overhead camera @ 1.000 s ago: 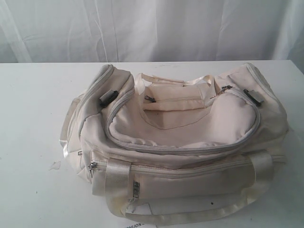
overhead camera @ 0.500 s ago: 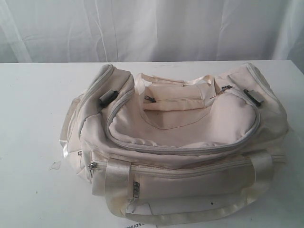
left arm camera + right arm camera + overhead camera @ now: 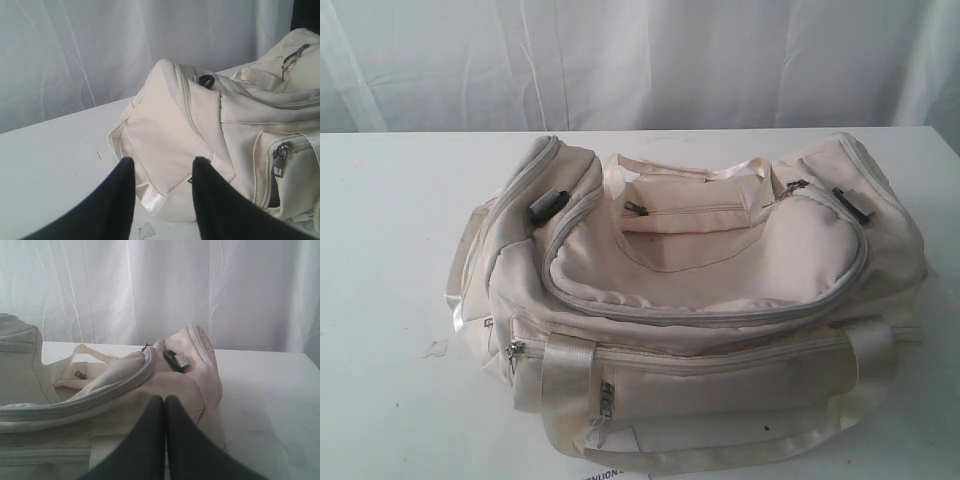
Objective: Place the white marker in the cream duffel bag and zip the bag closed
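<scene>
Curtained lab setup: white table, curtain

cream duffel bag: soft matt cloth w/ woven zip tape; strap handles satiny, slight sheen. zip pull shiny metal. table smooth matt white. backdrop curtain thin cloth.

duffel bag: laid on the table, across its middle and right
curtain: hung behind the table
top flap: set on the bag's upper face
front pocket: placed below the flap, on the near side
near strap: laid on the table before the bag
scrap: left on the table, just left of the bag
</scene>
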`<act>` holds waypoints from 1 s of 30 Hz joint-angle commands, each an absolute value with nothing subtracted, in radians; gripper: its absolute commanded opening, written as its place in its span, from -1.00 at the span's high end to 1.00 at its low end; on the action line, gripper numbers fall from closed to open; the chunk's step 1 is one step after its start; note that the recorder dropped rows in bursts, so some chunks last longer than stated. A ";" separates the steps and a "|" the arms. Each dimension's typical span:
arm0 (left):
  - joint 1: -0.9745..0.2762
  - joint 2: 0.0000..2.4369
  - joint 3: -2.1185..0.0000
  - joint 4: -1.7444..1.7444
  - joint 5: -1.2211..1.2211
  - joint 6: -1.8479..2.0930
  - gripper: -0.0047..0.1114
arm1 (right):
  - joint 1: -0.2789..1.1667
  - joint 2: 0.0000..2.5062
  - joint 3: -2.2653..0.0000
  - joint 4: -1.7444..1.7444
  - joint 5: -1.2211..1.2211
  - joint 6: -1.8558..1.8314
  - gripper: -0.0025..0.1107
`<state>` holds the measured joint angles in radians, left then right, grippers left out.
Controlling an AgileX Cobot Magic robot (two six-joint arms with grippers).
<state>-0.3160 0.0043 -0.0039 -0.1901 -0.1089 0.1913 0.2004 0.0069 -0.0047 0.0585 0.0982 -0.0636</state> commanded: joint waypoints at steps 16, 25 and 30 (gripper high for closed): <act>-0.314 0.000 0.000 -0.181 -0.075 0.076 0.19 | 0.195 0.000 0.000 0.053 0.090 -0.063 0.96; -0.314 0.000 0.000 -0.098 0.000 -0.019 0.19 | 0.195 0.000 0.000 0.053 0.090 -0.063 0.96; -0.314 0.000 0.000 -0.098 0.000 0.019 0.19 | 0.195 0.000 0.000 0.053 0.090 -0.063 0.96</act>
